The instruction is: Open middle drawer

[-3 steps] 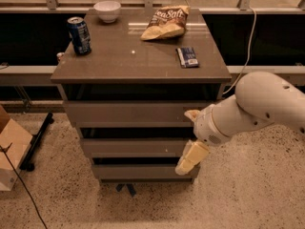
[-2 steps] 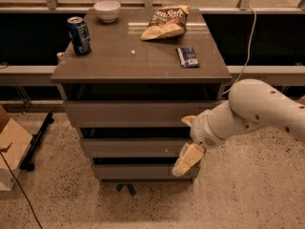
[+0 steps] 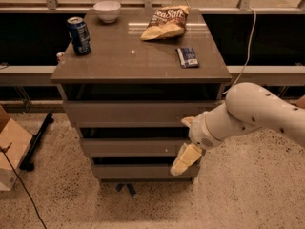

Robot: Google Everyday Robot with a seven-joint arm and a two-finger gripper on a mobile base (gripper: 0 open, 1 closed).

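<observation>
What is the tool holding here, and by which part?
Nothing yet. The tool is open at the right end of the middle drawer, one finger above its front, one below, not closed on it.

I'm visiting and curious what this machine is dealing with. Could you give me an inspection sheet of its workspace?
Surface: grey-brown cabinet top.
Job's things: middle drawer, second of three fronts, looks closed.
Clutter: white bowl, blue can, chip bag and small blue packet, all on the cabinet top.
Grippers: gripper at the middle drawer's right end, open, holding nothing.
Cables: white cable hanging right of the cabinet; thin black cable on the floor, left.
Surroundings: speckled floor; cardboard box at left.
</observation>
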